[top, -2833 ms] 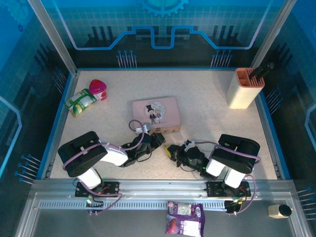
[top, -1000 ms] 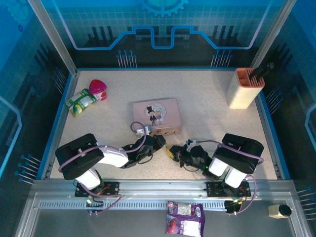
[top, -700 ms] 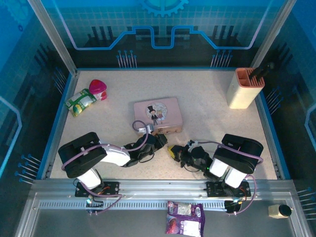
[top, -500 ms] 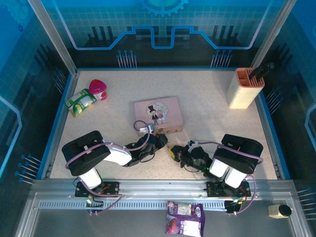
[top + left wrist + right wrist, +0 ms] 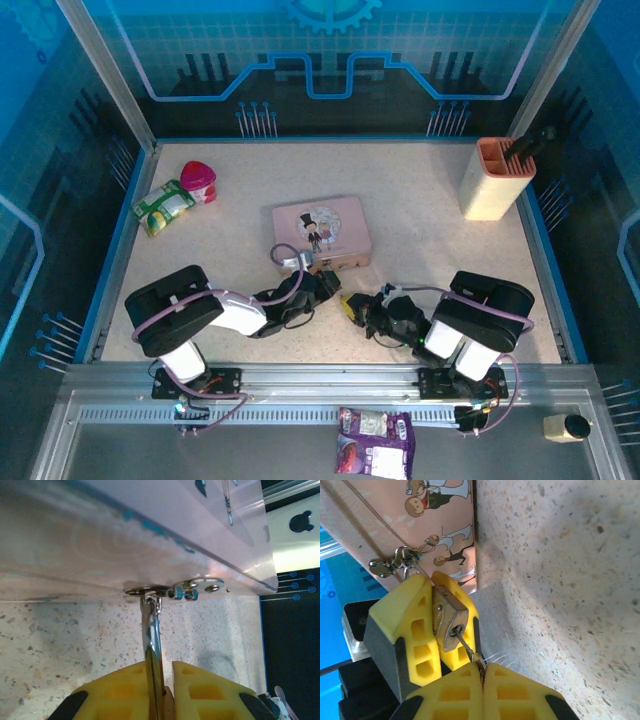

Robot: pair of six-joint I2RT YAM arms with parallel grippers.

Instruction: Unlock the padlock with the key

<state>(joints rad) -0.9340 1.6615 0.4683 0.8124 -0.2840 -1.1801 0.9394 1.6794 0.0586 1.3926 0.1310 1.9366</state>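
Note:
The tiny brass padlock (image 5: 447,620) sits between the yellow fingers (image 5: 415,630) of my left gripper (image 5: 328,290), which is shut on it. Its thin silver shackle (image 5: 152,640) runs up to the hasp (image 5: 150,589) on the front of the pink tin (image 5: 320,232). My right gripper (image 5: 482,672) is shut on the small dark key (image 5: 468,650), whose tip is in the padlock's keyhole. In the top view the right gripper (image 5: 352,305) meets the left one just in front of the tin. In the left wrist view the left gripper (image 5: 160,667) holds the shackle upright.
A beige holder (image 5: 497,178) with a dark tool stands at the back right. A pink-red toy (image 5: 198,180) and a green packet (image 5: 163,207) lie at the back left. A purple bag (image 5: 373,440) rests on the front rail.
The left arm has shifted a little to the right and the pink tin has slid slightly right with it. The right gripper stays against the padlock with the key.

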